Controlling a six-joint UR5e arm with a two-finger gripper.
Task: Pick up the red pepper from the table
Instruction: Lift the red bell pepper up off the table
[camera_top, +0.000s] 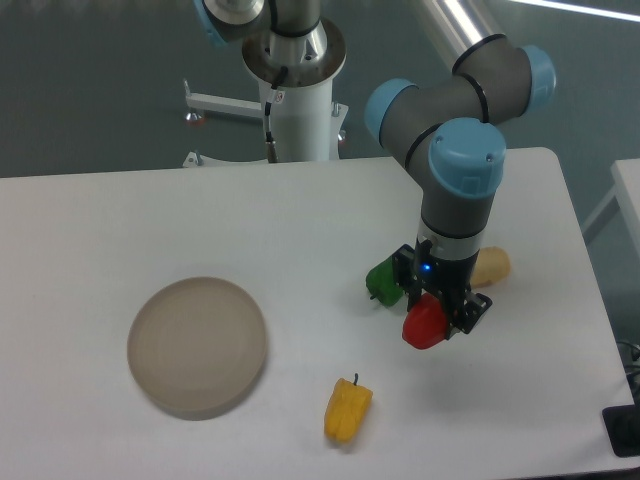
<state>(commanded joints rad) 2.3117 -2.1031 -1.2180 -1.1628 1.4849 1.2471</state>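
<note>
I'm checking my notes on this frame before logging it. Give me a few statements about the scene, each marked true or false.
1. The gripper has its jaws around the red pepper. True.
2. The yellow pepper lies on the plate. False: it lies on the table, right of the plate.
3. The green pepper sits just left of the gripper. True.
4. The plate holds a pepper. False: nothing lies on it.
5. A beige object lies right of the gripper. True.
</note>
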